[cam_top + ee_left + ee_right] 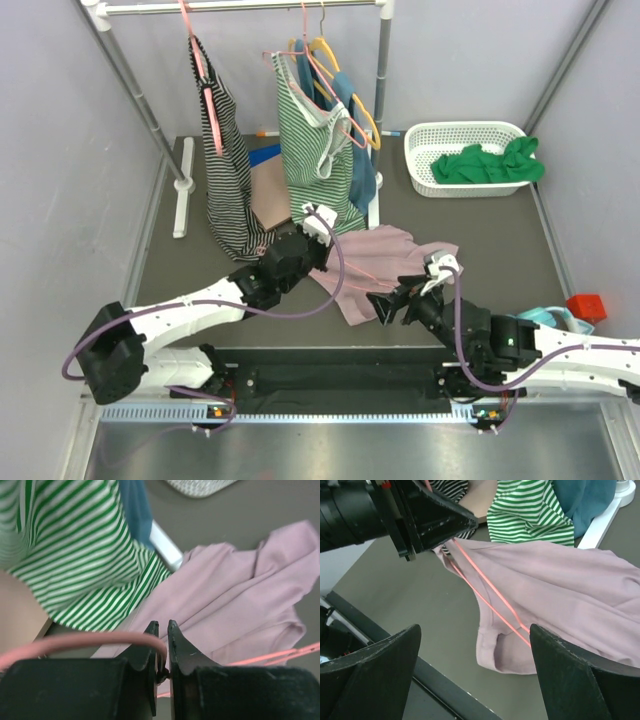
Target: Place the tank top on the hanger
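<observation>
The mauve tank top (385, 252) lies crumpled on the dark table, in front of the hanging striped tops. My left gripper (318, 225) is at its far-left edge and is shut on the hook of the thin salmon-pink hanger (95, 641). The hanger's wires (485, 587) run from the left gripper (435, 520) out over the tank top (560, 585), and its frame is held in the air above the fabric. My right gripper (385, 305) is open and empty, high above the tank top, near the end of the hanger, with the fingers (370, 675) wide apart.
A clothes rack at the back holds a black-striped top (225, 170), a green-and-white striped top (310, 140) and a yellow hanger (350, 95). A white basket (430, 135) with a green cloth (490, 165) stands at the back right. A red block (585, 305) sits at the right edge.
</observation>
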You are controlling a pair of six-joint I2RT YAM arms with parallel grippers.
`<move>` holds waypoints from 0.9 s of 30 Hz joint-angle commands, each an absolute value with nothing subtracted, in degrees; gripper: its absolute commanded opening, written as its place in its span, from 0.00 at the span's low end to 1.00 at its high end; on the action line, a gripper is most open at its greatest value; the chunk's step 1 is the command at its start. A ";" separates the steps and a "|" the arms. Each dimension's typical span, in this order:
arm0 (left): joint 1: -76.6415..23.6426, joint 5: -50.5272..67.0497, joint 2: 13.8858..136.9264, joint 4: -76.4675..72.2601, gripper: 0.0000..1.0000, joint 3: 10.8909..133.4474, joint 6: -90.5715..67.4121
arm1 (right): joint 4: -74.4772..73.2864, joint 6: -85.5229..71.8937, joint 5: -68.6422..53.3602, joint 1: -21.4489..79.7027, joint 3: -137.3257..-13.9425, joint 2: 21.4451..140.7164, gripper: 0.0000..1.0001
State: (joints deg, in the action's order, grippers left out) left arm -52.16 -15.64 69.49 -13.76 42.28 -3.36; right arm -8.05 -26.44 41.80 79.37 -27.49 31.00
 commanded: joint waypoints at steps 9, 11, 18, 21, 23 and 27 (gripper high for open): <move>-51.86 -26.01 69.78 -18.99 0.00 36.65 -5.44 | -0.46 -26.11 34.72 83.67 -27.07 41.82 0.83; -51.86 -26.45 70.40 -19.07 0.00 36.39 -5.97 | 1.83 -26.36 32.70 84.02 -27.42 46.48 0.82; -51.77 -25.06 71.89 -19.42 0.00 36.30 -7.73 | 3.08 -33.74 30.86 80.34 -29.00 63.00 0.79; -51.77 -24.79 72.25 -19.25 0.00 36.47 -8.09 | 4.04 -34.02 29.53 78.05 -30.31 68.98 0.79; -51.77 -24.79 72.25 -19.25 0.00 36.47 -8.17 | 4.74 -33.05 29.62 77.96 -31.55 72.50 0.79; -51.77 -24.87 71.37 -19.07 0.00 36.30 -8.17 | 5.80 -32.87 31.02 77.52 -33.22 76.28 0.79</move>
